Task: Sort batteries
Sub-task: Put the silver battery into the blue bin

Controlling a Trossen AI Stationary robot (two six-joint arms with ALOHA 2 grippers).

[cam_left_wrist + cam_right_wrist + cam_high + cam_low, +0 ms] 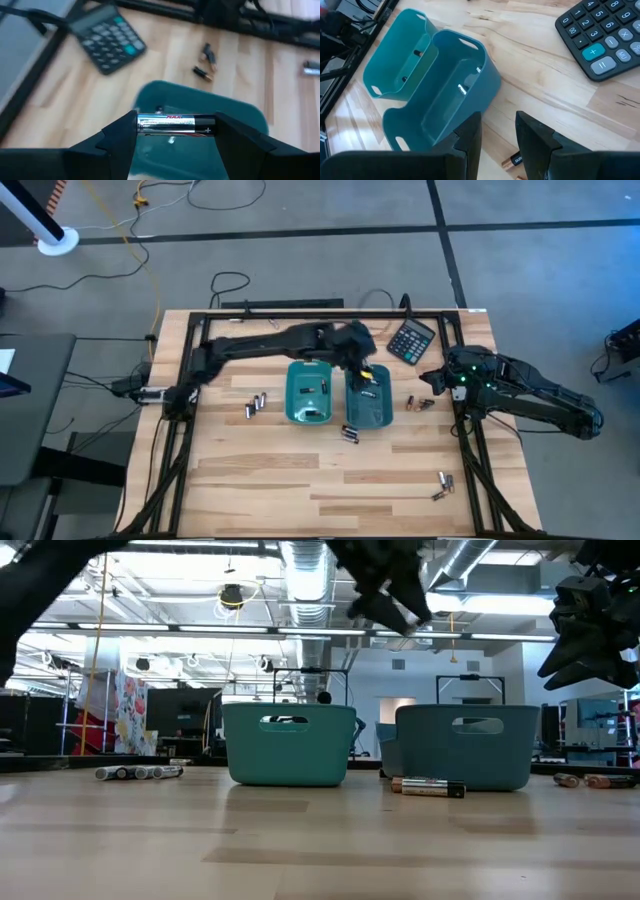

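My left gripper [175,131] hangs over the right teal tray [372,410], shut on one silvery and black battery [175,123]. In the low view it [392,595] is high above the trays. The left teal tray [308,395] stands beside the right one. Loose batteries lie on the table left of the trays [257,405], in front of them [350,433], right of them [420,402] and near the front right corner [442,485]. My right gripper [498,135] waits open above the table right of the trays, with a battery [516,160] under it. My left gripper holds the battery by its two ends [143,123], one finger against each end, so the battery spans the gap between the fingers. The fingers point down from above. The battery lies level, lifted clear over the right tray [235,117].
A black calculator [411,340] lies at the far right of the table, behind my right gripper [432,380]. A dark frame rail runs along the table's edges. Bare wood spreads across the near half of the table.
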